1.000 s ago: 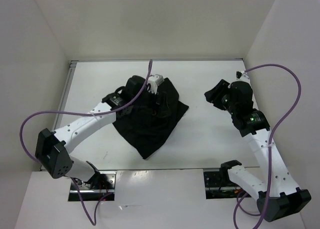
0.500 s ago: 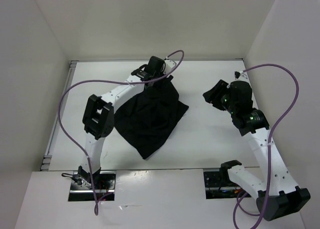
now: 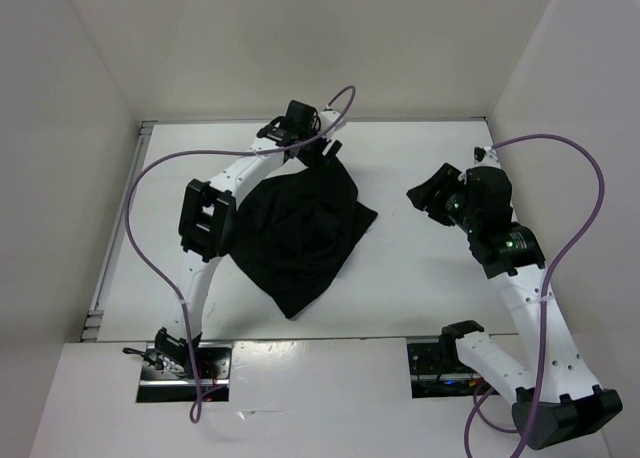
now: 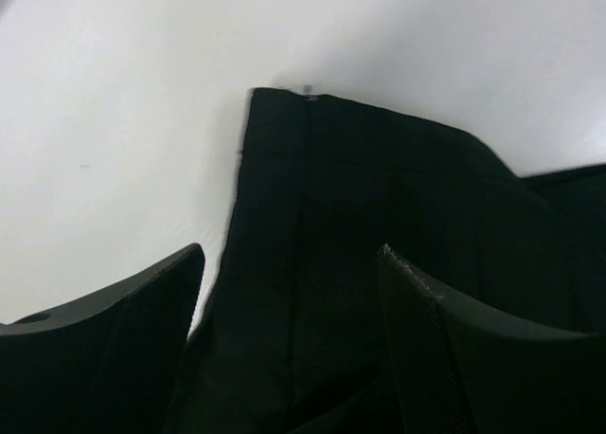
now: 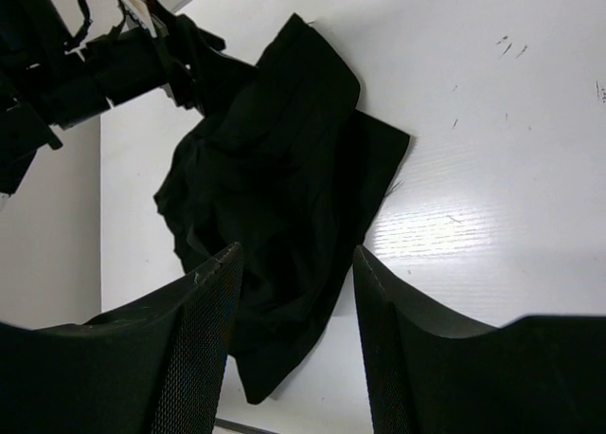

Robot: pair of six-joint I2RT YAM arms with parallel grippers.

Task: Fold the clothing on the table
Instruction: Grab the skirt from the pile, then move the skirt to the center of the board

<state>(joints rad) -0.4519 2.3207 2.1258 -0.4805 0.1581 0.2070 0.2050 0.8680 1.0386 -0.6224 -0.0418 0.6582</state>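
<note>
Over clothing [image 3: 300, 233] far corner — left fingers [image 4: 114, 349] newly arrived, wide; right fingers [image 5: 180, 358] half open, apart.

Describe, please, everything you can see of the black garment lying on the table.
The clothing is a black, matte, soft fabric piece, lying flat on the white table in a rough diamond, one corner pointing toward the near edge. It looks folded over, an upper layer overlapping a lower one that juts out on the right. Creases run across it. The left hand is open over its far corner; contact cannot be told. The right hand stands apart.
</note>
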